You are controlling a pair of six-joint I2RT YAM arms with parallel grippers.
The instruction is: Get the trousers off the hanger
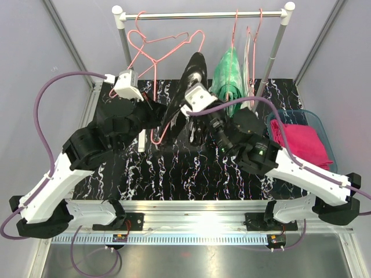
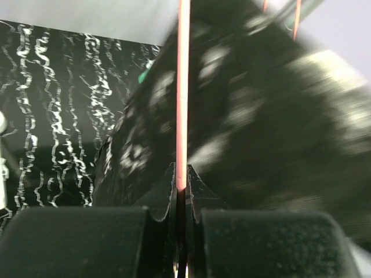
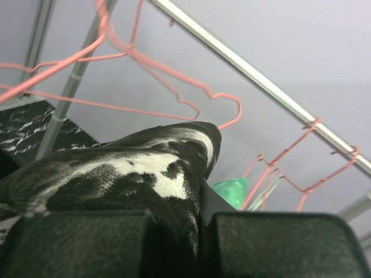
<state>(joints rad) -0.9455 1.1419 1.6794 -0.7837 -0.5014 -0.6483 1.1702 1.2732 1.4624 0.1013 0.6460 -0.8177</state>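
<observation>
Two-armed gripping of black marbled trousers [image 3: 133,168] and pink hanger [image 2: 183,87].
Pinching hanger wire with left tool [image 2: 181,191] fully closed; clamping right tool [image 3: 200,217] tight onto trousers above surface [image 1: 174,174]; leaving green pair [image 1: 230,72] on rail [image 1: 203,14], magenta pair [image 1: 301,145] in bin [image 1: 314,113].

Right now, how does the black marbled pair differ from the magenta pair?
The black marbled pair is pinched in the right gripper, beside the pink hanger that the left gripper clamps; the magenta pair is held by nothing. The black marbled pair is up in the air; the magenta pair lies in the teal bin. The black marbled pair is patterned, the magenta pair plain. Both are soft cloth.
</observation>
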